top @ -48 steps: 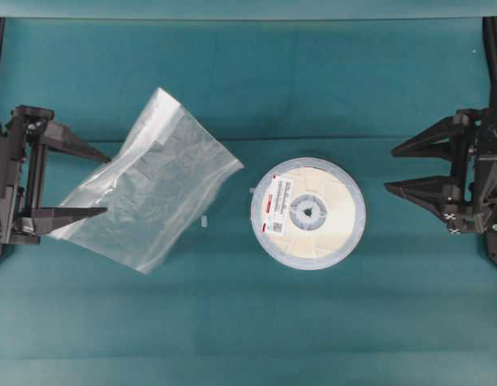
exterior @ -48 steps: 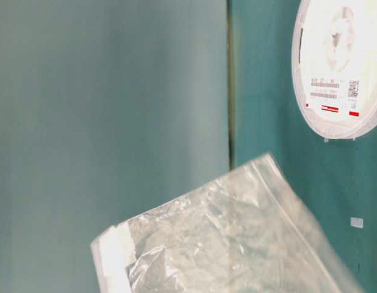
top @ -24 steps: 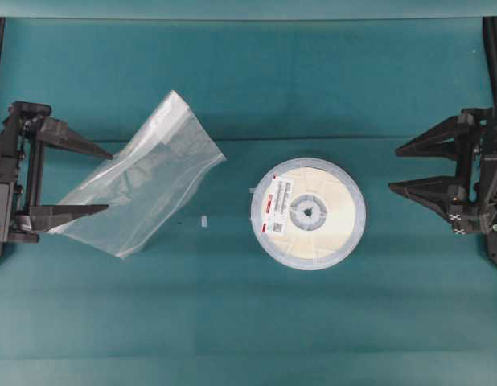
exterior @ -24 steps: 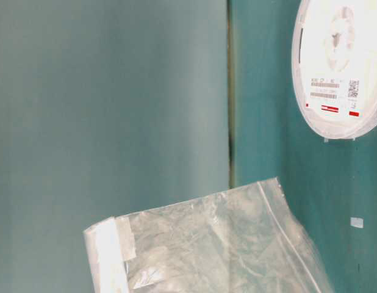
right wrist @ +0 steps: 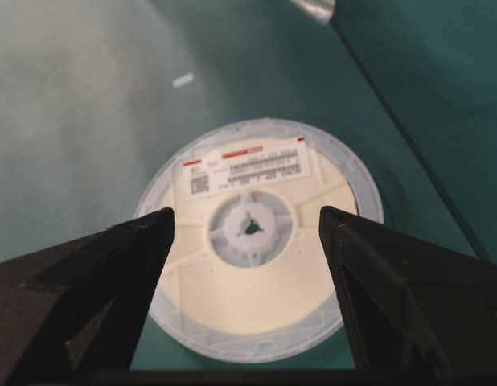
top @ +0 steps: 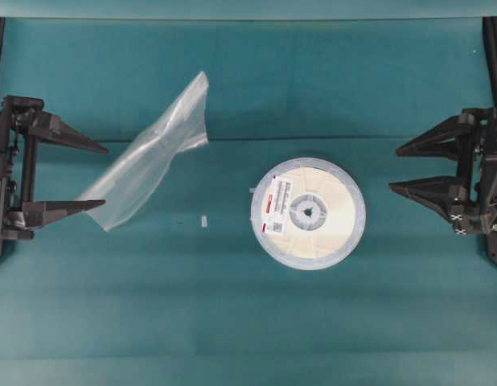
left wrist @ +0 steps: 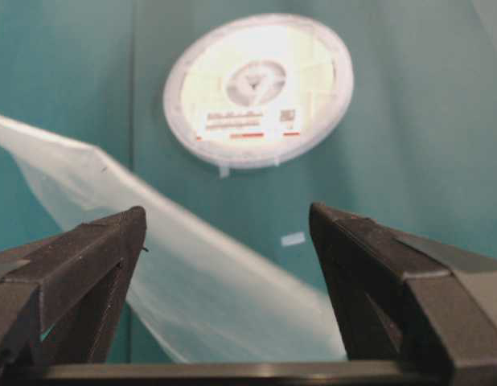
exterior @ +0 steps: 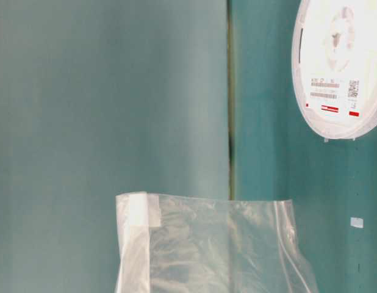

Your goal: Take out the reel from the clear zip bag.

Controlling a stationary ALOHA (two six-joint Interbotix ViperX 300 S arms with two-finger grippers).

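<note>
The reel [top: 308, 213], a cream disc with a grey hub and a red-marked label, lies flat on the teal table, outside the bag. It also shows in the right wrist view as the reel [right wrist: 256, 273] just beyond my open right gripper [right wrist: 246, 213]. Overhead, the right gripper [top: 393, 169] stands to the reel's right, apart from it. The clear zip bag [top: 148, 157] is empty and nearly edge-on in the air at the left. Its near corner is by the lower fingertip of my open left gripper [top: 104, 177]. I cannot tell whether they touch. The jaws stand wide, closed on nothing.
A small white scrap [top: 204, 220] lies on the table between bag and reel. The table-level view shows the bag [exterior: 207, 244] in the air in front and the reel [exterior: 338, 67] behind it. A seam in the teal cover [top: 248, 138] runs across the table.
The bag has turned in the air from spread out to nearly edge-on, its far corner rising. My left gripper has risen slightly. The reel and right gripper are still.
</note>
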